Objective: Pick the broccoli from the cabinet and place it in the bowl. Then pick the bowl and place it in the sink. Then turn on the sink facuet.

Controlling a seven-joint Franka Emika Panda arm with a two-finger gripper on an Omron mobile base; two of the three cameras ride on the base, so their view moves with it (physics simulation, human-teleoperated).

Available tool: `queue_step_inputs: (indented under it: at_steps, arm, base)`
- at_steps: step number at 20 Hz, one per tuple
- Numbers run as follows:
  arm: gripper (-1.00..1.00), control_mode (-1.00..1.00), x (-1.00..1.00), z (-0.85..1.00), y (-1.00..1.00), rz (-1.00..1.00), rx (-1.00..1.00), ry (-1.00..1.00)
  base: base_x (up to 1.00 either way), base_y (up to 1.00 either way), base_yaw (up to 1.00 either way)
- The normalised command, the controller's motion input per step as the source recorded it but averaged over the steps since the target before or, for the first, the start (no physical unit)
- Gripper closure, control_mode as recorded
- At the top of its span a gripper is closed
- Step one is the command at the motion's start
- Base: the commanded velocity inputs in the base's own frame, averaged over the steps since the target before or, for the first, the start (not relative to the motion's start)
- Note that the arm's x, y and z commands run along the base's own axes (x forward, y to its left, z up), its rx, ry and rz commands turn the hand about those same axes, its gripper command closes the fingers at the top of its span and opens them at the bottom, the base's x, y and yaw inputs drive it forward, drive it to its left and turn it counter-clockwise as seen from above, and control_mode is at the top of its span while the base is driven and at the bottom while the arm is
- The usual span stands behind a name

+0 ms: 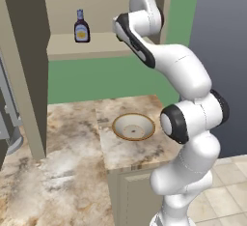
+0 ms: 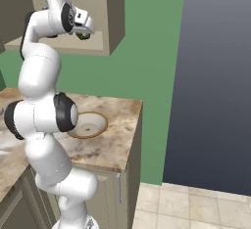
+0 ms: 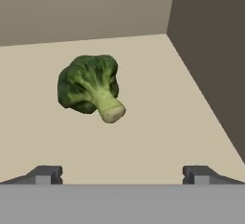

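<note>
sauce bottle: a dark bottle with a yellow label (image 1: 81, 26) stands upright on the cabinet shelf, well off to the gripper's left in the left base view, nowhere near the reach.
bowl: the beige bowl with the brown rim (image 1: 133, 126) sits on the marble counter (image 1: 72, 138), far below the gripper and a little back toward the robot's base; nothing lies in it, so the first step is not yet done.
left fingertip: a small dark tip (image 3: 44, 174) at the bottom of the hand view, with bare shelf in front of it.
broccoli: the floret (image 3: 91, 86) lies on its side on the cabinet shelf (image 3: 158, 122), ahead of the gripper and to the left of its centre line; it sits closer to the left tip's line than to the right one's.
broccoli axis: from the dark crown its pale stalk points down and to the right in the hand view, slantwise toward the gripper, so the long axis runs oblique to the line between the two tips.
gripper: up inside the cabinet, above the shelf (image 3: 122, 175); fingers spread wide, nothing between them, clear of the broccoli.
right fingertip: the matching dark tip (image 3: 201, 174), with the cabinet's side wall (image 3: 210, 50) near on that side.
judgement: the hand looks to need a shift leftward and forward, away from the side wall, before the fingers can straddle the floret; closing across the crown seems surer than across the slanted stalk.
seen from the right base view: the hand (image 2: 81, 25) is tucked into the cabinet opening, a bit of green just by its tip.
</note>
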Motion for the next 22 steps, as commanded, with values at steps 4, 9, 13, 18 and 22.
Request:
queue_step_inputs:
  at_steps: [4, 9, 13, 18, 22]
  arm:
    - [-1.00, -1.00, 0.37, -0.18, 0.00, 0.00, 0.00, 0.00]
    - [-1.00, -1.00, 0.42, -0.16, 0.04, 0.00, 0.00, 0.00]
    - [-1.00, -1.00, 0.41, -0.06, 0.08, 0.01, 0.00, 0.00]
    - [-1.00, -1.00, 0.42, -0.03, 0.11, 0.01, 0.00, 0.00]
    - [-1.00, -1.00, 0.41, -0.04, 0.09, 0.01, 0.00, 0.00]
  base:
    - [0.00, 0.00, 0.00]
    - [0.00, 0.00, 0.00]
    - [0.00, 0.00, 0.00]
    - [0.00, 0.00, 0.00]
    - [0.00, 0.00, 0.00]
